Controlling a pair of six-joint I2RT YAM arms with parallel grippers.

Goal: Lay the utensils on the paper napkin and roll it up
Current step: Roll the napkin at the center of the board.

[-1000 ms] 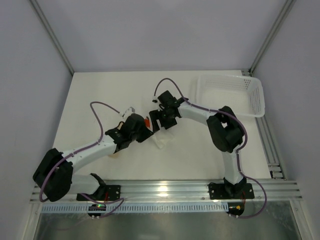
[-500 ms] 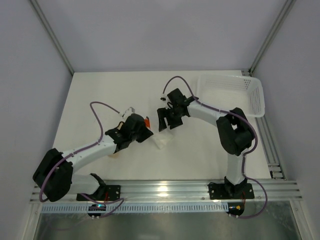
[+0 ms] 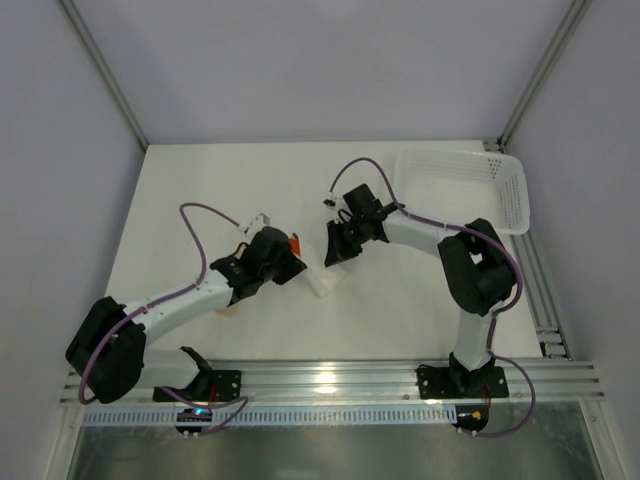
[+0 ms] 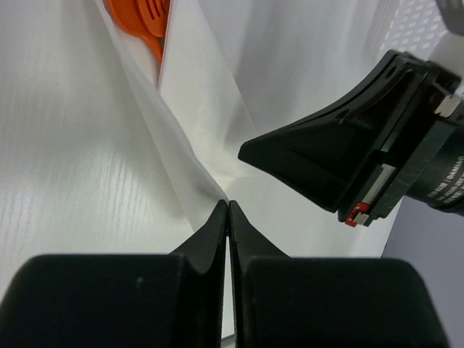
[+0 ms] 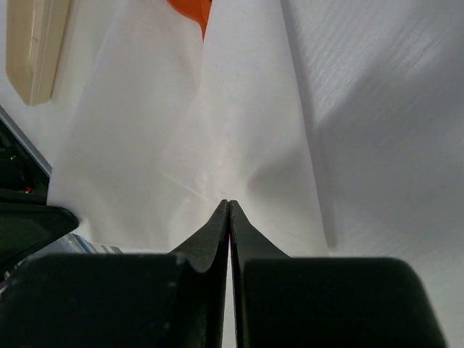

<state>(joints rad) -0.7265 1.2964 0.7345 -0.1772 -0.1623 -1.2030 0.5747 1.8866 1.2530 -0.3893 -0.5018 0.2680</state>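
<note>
The paper napkin [image 3: 322, 285] lies crumpled mid-table between the two grippers. An orange utensil [image 4: 138, 18] pokes out from under the napkin's fold [image 4: 196, 109]; its orange end [image 5: 192, 9] also shows at the top of the right wrist view. My left gripper [image 4: 228, 203] is shut, with the napkin's folded edge running right into its tips. My right gripper [image 5: 229, 203] is shut too, and creases in the napkin [image 5: 239, 109] radiate from its tips. In the top view the left gripper [image 3: 298, 266] and right gripper [image 3: 331, 257] face each other closely. A second orange utensil lies beside the first.
A white perforated basket [image 3: 515, 195] stands at the back right. A short beige piece [image 5: 32, 43] lies beside the napkin, on the left arm's side. The right gripper's black body [image 4: 341, 159] fills the right of the left wrist view.
My right gripper has pulled back to the right and gone from wide open to shut at the napkin. The left arm has stayed still.
</note>
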